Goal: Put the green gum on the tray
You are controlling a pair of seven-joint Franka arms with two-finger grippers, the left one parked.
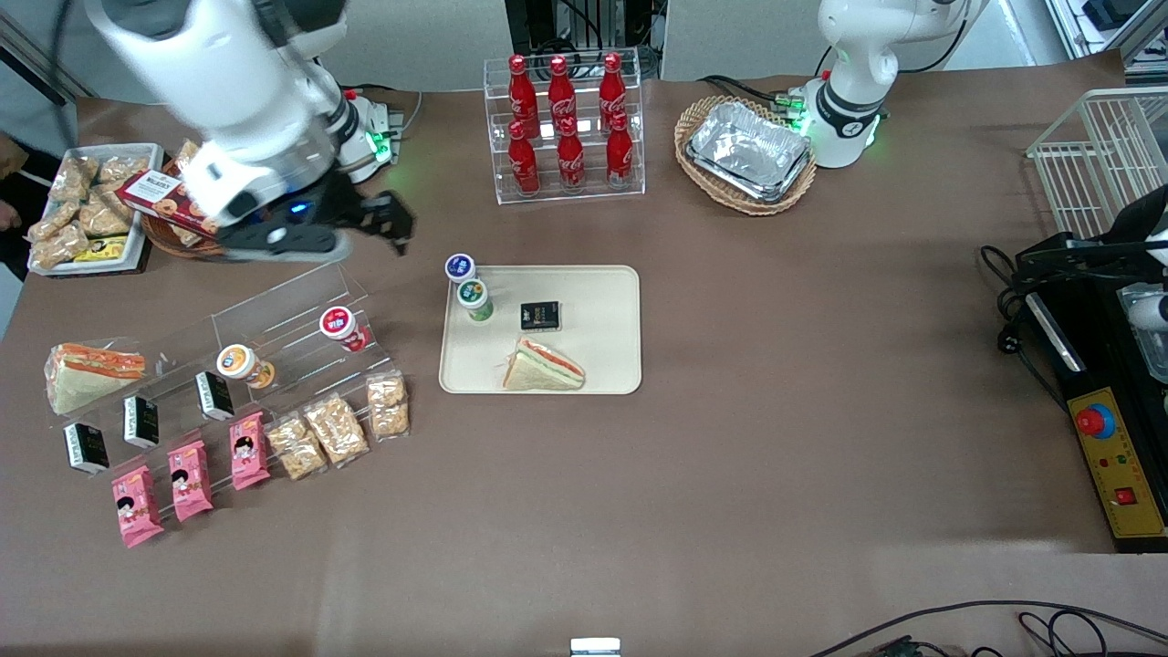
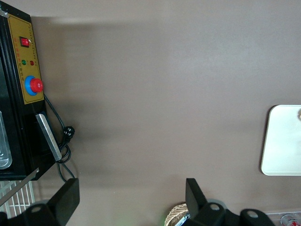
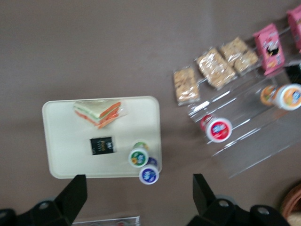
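Setting: robot lab staged as a snack shop. Tabletop (image 1: 730,438) carries cola rack (image 1: 564,128), acrylic snack shelf (image 1: 274,356), emergency-stop box (image 1: 1115,465). Cables (image 1: 1004,620) trail nearby.

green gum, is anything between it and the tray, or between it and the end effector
Nothing visible stands between them. The green gum already stands upright on the tray, in a corner with a blue-lidded bottle close beside it. The end effector hangs open above the table, toward the working arm's end, holding nothing, with only bare table between it and the gum.
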